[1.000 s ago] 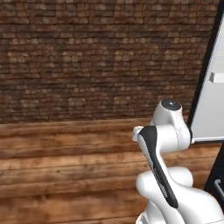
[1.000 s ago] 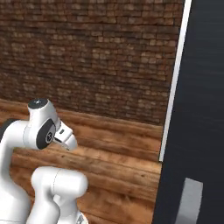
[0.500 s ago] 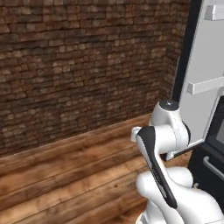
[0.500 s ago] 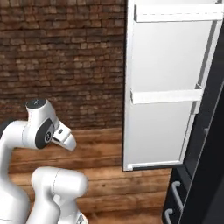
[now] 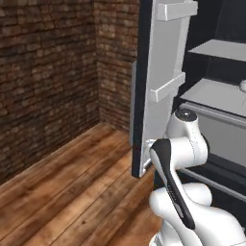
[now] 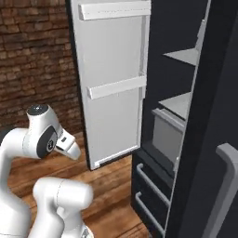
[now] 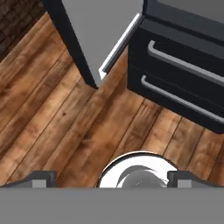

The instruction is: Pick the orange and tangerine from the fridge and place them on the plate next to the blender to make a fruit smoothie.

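My claw point(image 7: 112, 178) hung released and empty above the wooden floor point(image 7: 65, 122), since the fridge point(image 6: 186, 116) stood open just ahead with its shelves within reach.

The fridge point(image 6: 186, 116) stands open, giving access to its shelves point(image 5: 216, 93); its door point(image 6: 116, 79) (swung wide) blocks the left side. The wood floor point(image 7: 65, 122) before the drawers point(image 7: 179, 83) is unobstructed.
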